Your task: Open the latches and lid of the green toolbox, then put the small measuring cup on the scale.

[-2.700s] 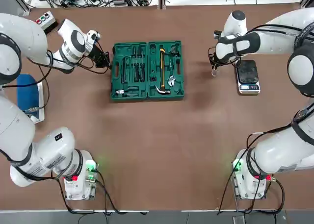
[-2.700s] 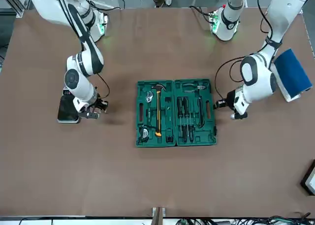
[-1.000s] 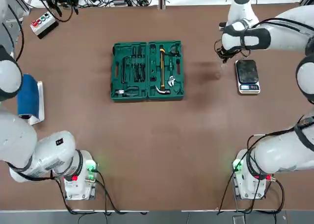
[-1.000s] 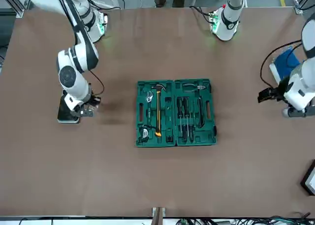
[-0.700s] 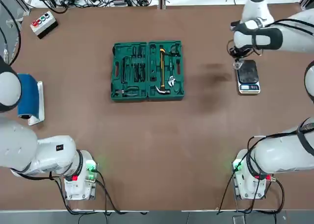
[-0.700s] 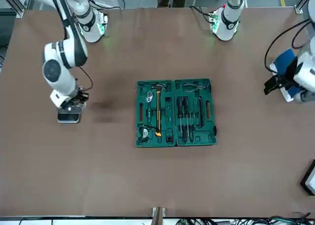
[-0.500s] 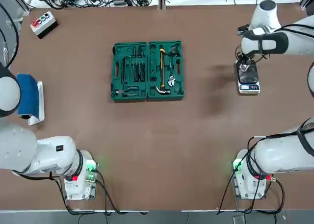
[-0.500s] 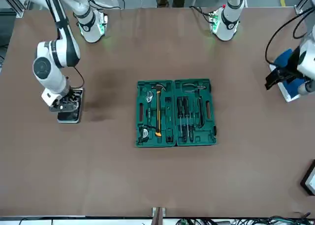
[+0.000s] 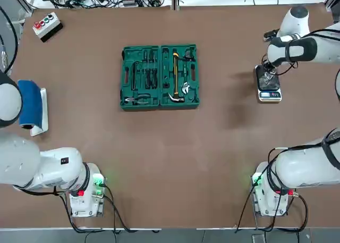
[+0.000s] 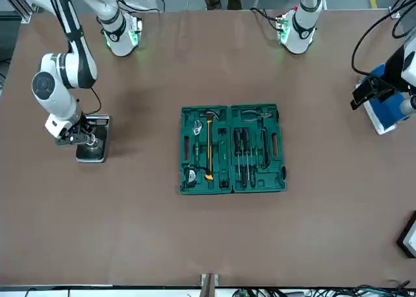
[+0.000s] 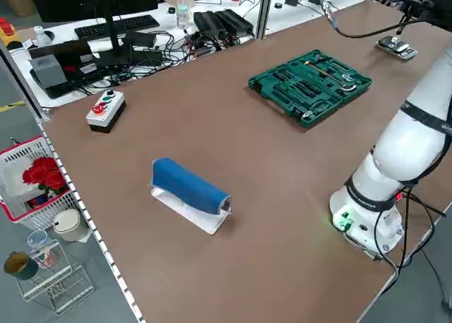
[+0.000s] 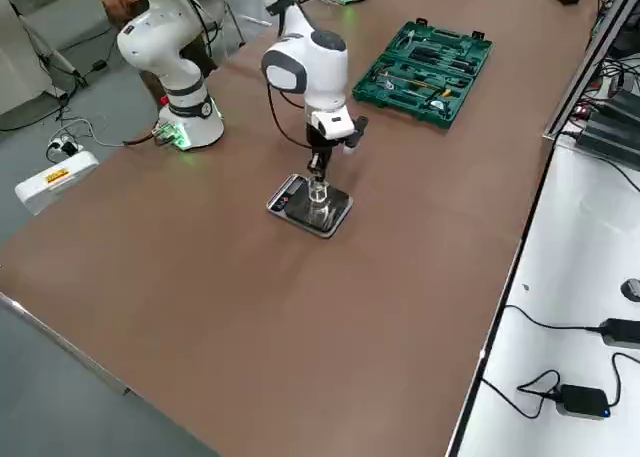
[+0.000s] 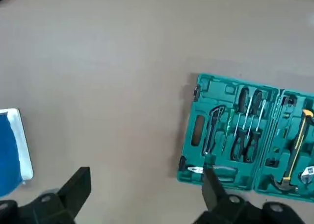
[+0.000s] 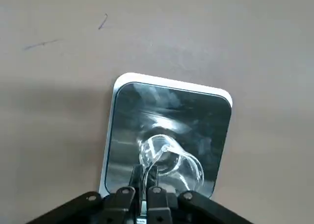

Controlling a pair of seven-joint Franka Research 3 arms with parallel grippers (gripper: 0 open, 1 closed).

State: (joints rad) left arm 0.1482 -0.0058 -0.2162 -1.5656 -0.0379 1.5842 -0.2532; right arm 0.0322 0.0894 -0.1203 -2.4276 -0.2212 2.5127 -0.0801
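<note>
Could tip or drag the small measuring cup (image 14: 184,167), clamped in the right claw (image 14: 145,169) over the scale (image 14: 201,116), by opening unevenly or too high, contact with the platform being hard to tell. Could also snag the handle on withdrawing; left claw (image 13: 147,182) parked, apart, above the tabletop (image 9: 175,168) beside the open green toolbox (image 9: 159,78). No legible brand, label or writing anywhere.

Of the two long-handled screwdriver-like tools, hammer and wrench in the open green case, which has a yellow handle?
The hammer: its long handle is yellow and black, while the other tools in the green case lack yellow.
</note>
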